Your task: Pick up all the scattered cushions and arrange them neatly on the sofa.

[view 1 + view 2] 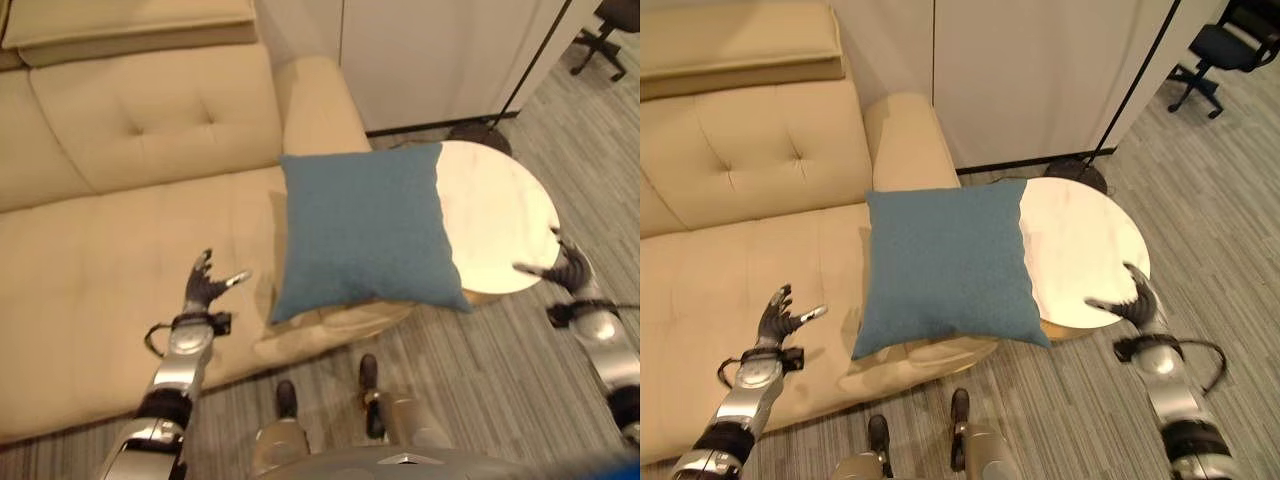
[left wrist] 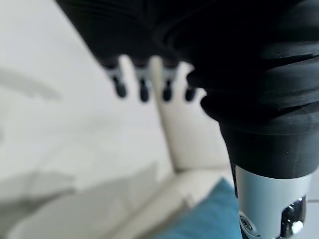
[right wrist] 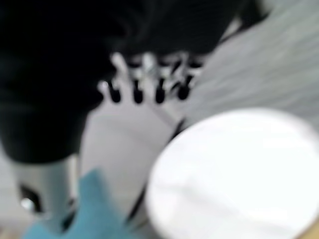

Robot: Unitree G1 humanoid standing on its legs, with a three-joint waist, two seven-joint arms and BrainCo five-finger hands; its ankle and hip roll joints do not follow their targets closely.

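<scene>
A blue square cushion point(image 1: 365, 230) lies flat, half on the beige sofa's point(image 1: 120, 250) right armrest and half on the round white side table point(image 1: 500, 225). The sofa's armrest point(image 1: 330, 322) peeks out from under its near edge. My left hand point(image 1: 205, 285) hovers open above the sofa seat, left of the blue cushion point(image 2: 209, 219), holding nothing. Over the table's near right rim my right hand point(image 1: 1132, 300) is open with fingers spread, empty too. The blue cushion point(image 3: 94, 209) and the table point(image 3: 239, 169) show past the right hand's fingertips point(image 3: 137, 92).
The sofa's armrest point(image 1: 315, 105) also shows behind the cushion. A beige cushion point(image 1: 130, 25) rests on top of the sofa back. A black lamp base point(image 1: 1075, 170) and its pole stand behind the table, a white wall panel behind that. A black office chair point(image 1: 1210, 50) is at far right.
</scene>
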